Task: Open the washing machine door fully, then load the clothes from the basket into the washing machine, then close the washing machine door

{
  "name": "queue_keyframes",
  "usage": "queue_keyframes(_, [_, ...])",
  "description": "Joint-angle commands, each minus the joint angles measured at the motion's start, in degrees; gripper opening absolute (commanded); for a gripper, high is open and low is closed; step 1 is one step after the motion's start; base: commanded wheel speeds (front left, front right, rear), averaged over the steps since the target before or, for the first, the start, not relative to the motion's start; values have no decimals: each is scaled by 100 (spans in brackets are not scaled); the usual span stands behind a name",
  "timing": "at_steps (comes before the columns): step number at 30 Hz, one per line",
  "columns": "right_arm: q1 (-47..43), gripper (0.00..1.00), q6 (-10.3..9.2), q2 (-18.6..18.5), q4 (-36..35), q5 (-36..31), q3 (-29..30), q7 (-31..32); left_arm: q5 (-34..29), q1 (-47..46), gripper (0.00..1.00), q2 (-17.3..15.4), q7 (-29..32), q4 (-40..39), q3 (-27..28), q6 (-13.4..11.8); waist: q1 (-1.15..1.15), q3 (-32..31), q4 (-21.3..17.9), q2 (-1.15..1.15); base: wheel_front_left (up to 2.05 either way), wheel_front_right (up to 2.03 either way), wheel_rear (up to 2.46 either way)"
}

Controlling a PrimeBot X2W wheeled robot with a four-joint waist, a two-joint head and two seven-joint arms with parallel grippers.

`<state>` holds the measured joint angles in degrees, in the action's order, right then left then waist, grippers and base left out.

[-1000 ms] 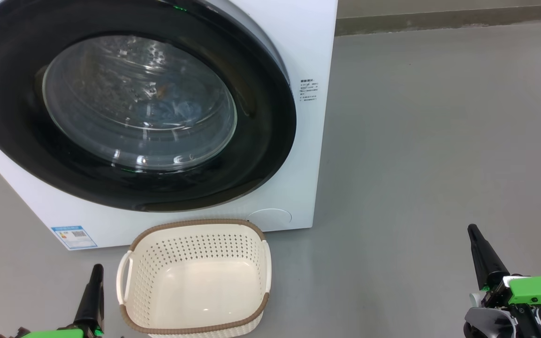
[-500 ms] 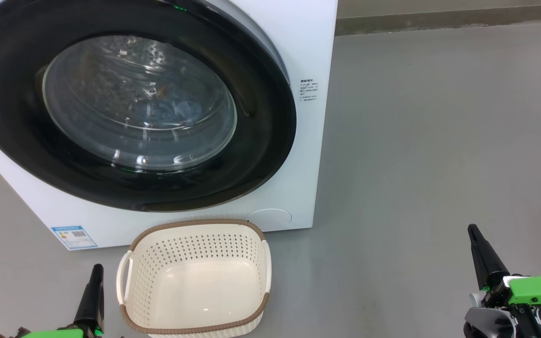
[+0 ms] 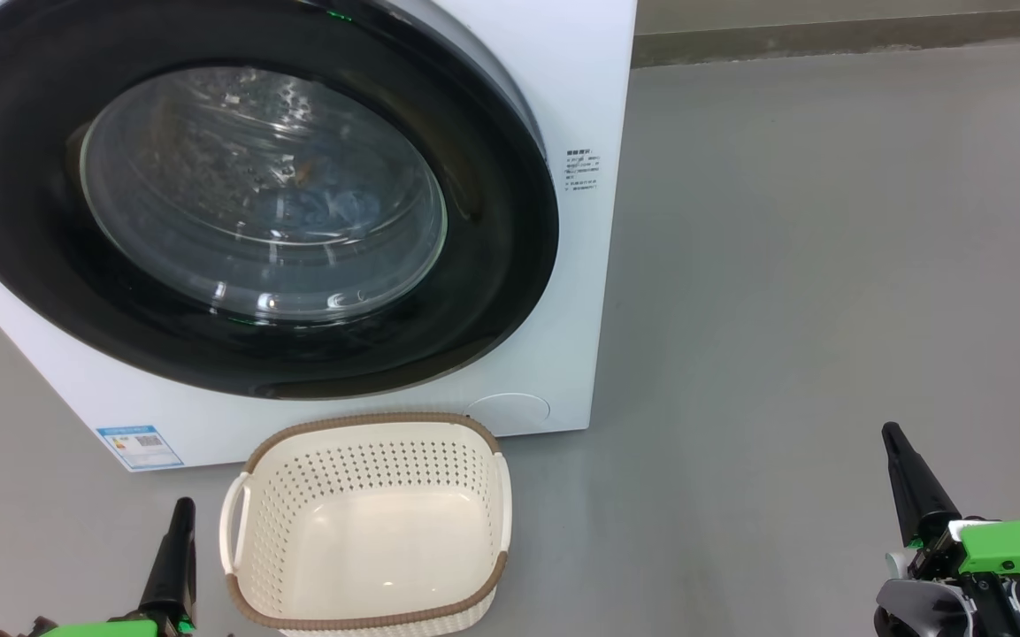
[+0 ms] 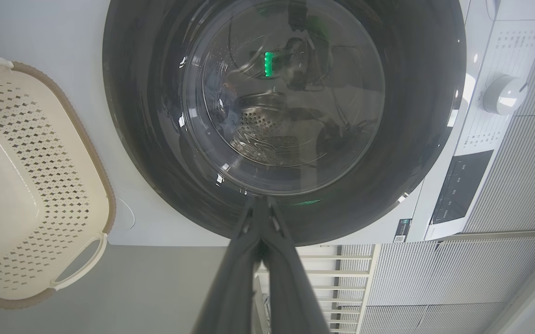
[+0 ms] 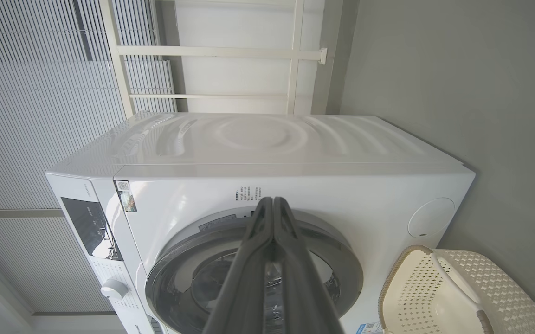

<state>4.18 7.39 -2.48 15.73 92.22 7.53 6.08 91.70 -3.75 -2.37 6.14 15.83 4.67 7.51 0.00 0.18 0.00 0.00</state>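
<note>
**Door.** The washing machine door (image 3: 492,265) is seen lying against the front of the washing machine (image 3: 585,80). No gap is made out along the black rim in the head view, so the door is judged shut. Whether the latch is engaged cannot be told.

**Load.** A patch of light blue fabric, taken to be the clothes (image 3: 333,205), is seen through the glass bowl, inside the drum. The basket (image 3: 368,418) is set on the floor (image 3: 784,265) just in front of the machine, below the door. Nothing is seen in it.

**Tools.** The left tool (image 3: 182,511) is held low, just beside the basket's left handle and apart from it. The right tool (image 3: 893,435) is held well apart to the right, over bare floor. Both are clenched, fingers pressed together in both wrist views, and nothing is grasped by either.

**Step in hand.** Opening, loading and closing are all judged done, and the task is taken to be at its end.

**Next move.** No further grasp is called for. At most, the latch could be confirmed by a light push on the black rim with a clenched tool, with the basket avoided on the way up.
</note>
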Motion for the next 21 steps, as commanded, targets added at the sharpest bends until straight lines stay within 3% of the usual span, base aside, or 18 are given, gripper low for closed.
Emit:
queue_keyframes(1, [200,0,10,-46,-171,-3,-103,39,47,-244,0,-51,35,-180,185,-2,0,0,0,0,0,0,0])
queue_keyframes(21, [201,0,10,-44,-171,-5,-101,41,47,-244,0,-51,35,-180,185,-2,0,0,0,0,0,0,0])
